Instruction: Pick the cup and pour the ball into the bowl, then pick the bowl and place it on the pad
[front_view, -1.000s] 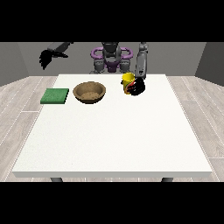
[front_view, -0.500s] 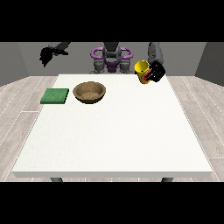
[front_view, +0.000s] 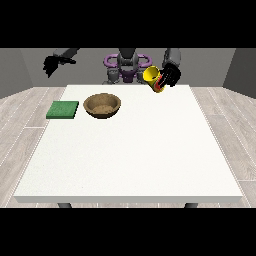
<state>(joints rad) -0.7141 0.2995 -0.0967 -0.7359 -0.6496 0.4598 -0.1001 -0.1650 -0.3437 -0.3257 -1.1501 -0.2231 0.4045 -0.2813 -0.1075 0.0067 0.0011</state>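
- Above the desk's (front_view: 130, 150) far right edge: yellow cup (front_view: 152, 77), tilted, fingers of the hand at the view's right (front_view: 169, 76) curled round it.
- Brown bowl (front_view: 102, 105) sits far-left on the desk, green pad (front_view: 63, 109) just beside; contents unclear.
- Hand at the view's left (front_view: 51, 64) raised off-desk, fingers: cannot tell.

The yellow cup with a red side (front_view: 153, 78) is off the table, above its far edge at the view's right, tilted with its open mouth turned toward the view's left (contents cannot be seen). The round brown wooden bowl (front_view: 102, 105) sits upright on the white table, far-left area. The flat green square pad (front_view: 63, 110) lies just beside the bowl at its left, apart from it.
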